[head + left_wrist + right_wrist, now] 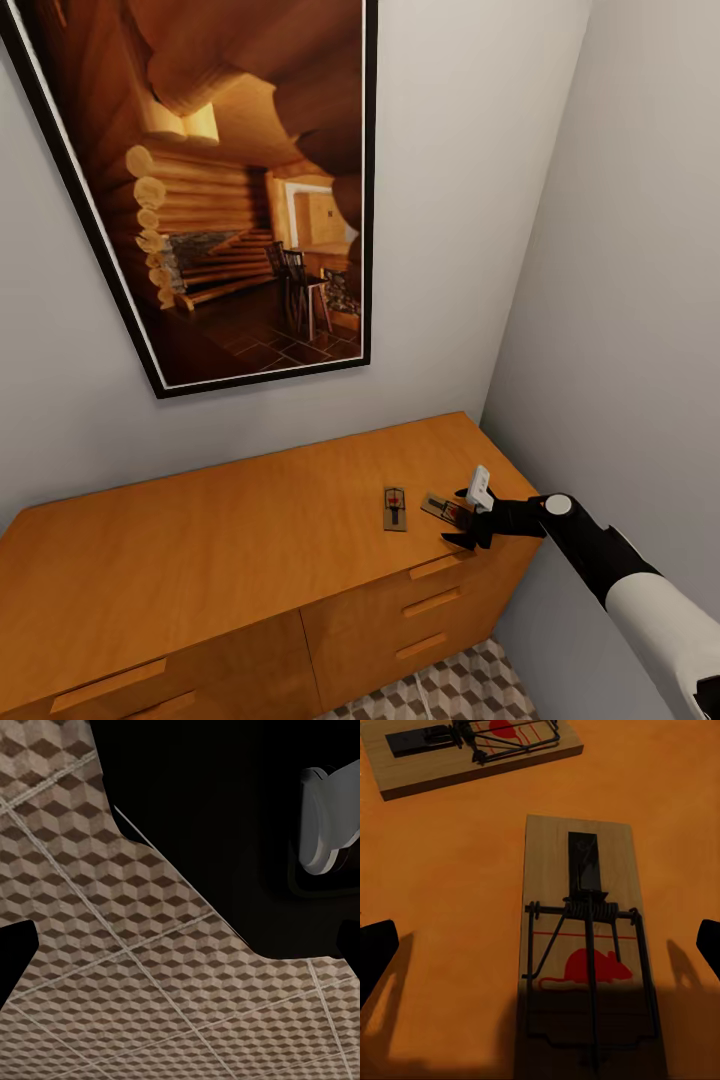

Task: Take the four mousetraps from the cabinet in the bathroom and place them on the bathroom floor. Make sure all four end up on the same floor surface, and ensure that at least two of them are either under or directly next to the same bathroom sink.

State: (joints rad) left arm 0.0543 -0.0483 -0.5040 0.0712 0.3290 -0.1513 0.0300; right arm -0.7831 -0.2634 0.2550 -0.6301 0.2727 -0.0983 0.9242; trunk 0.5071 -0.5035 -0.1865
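Observation:
Two mousetraps lie on the flat top of the orange-brown cabinet [220,540] near its right end: one [396,508] further left, the other [440,506] beside it. My right gripper [458,517] hovers open at that second trap, one finger on each side of it. In the right wrist view this trap [585,945] lies flat between the spread dark fingertips [375,952], with the other trap [472,754] beyond it. My left gripper [180,952] hangs open above the cube-patterned bathroom floor [135,945], holding nothing.
A large black-framed picture [240,190] hangs on the wall above the cabinet. A grey side wall [620,300] stands close to the cabinet's right end. Drawer fronts with bar handles [432,602] face me. Patterned floor [470,690] shows below.

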